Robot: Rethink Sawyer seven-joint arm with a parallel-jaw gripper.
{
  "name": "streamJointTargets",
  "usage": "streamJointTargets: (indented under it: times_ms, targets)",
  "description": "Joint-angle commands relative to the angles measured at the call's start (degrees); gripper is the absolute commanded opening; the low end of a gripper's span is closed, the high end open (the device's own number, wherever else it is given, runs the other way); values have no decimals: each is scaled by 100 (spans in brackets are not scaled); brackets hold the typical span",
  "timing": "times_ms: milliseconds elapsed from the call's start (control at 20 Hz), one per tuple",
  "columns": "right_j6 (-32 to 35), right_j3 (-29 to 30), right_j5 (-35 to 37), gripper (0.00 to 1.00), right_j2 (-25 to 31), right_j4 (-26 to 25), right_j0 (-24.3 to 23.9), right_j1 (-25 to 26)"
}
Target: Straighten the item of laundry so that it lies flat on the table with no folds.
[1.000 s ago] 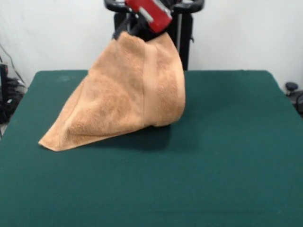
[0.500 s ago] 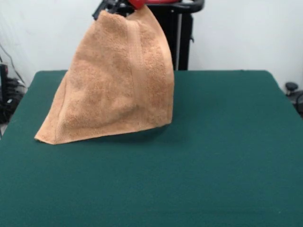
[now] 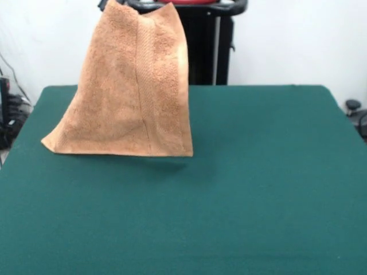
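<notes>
Towel [image 3: 129, 91] hangs in the upper left of the frame, lifted by its top edge, which runs out of sight at the top border. It drapes down as a broad, tent-like sheet that widens toward the bottom. One ribbed band runs vertically down its middle. Its lower edge sits level over the left part of the green counter [image 3: 258, 189], with the left corner jutting out toward the counter's left edge. A faint shadow lies under the lower right corner; whether the hem touches the cloth or hangs just clear cannot be told.

Only a sliver of red and black shows above the towel at the top border, so I cannot tell how the tool is set, though something up there plainly carries the towel's weight.

As for progress, I judge the task well short of done. No part of the towel lies spread flat. What remains is to lay it down across the counter and draw it out smooth.
</notes>
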Motion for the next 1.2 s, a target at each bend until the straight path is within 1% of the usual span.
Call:
streamJointTargets:
  times_ms: [50, 350, 600, 750, 900, 1200]
  targets:
    - [229, 317, 722, 0, 1182, -374, -291, -490]
    - [211, 283, 985, 0, 1430, -360, -502, -616]
    - [243, 170, 956, 0, 1435, -349, -562, -476]
    - [134, 169, 1166, 0, 1637, -344, -725, -619]
    - [91, 61, 1303, 0, 1787, -286, -790, -648]
    - [229, -393, 1308, 0, 1948, -124, -763, -353]
